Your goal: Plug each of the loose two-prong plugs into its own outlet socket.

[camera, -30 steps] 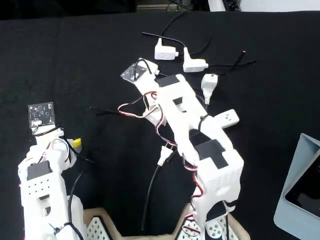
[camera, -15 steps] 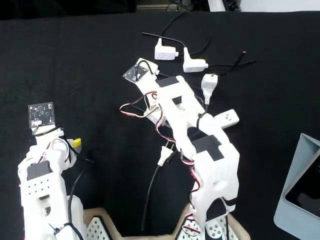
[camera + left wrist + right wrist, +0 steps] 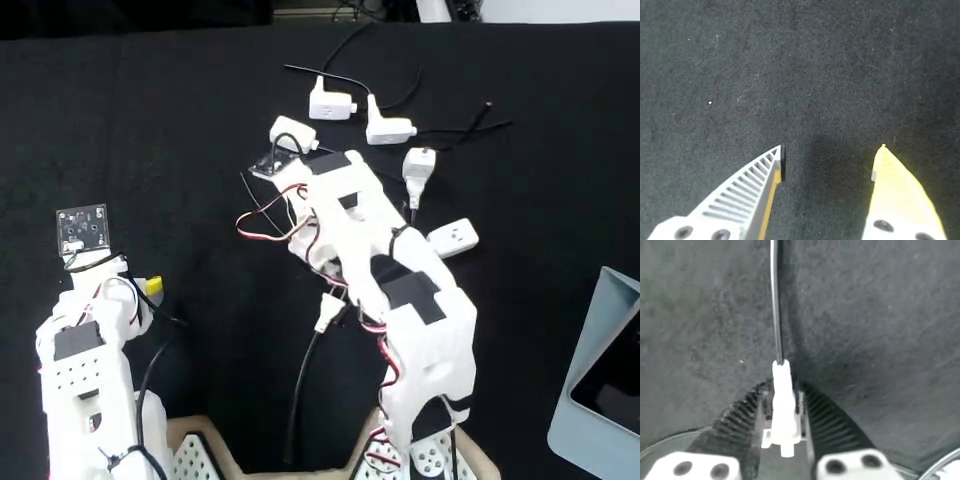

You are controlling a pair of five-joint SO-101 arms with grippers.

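Right wrist view: right end effector point(image 3: 783, 390) clamped on a small white plug point(image 3: 783, 412) with black cord point(image 3: 775, 300). The left end effector point(image 3: 830, 150) is apart; only black cloth lies nearby.

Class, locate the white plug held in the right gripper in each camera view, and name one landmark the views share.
Right wrist view: white plug clamped in the right gripper, black cord leading away.
High view: hidden beneath the right arm tip, by the wrist camera board.
Left wrist view: the open left gripper over black cloth.
Shared landmark: the black cloth.
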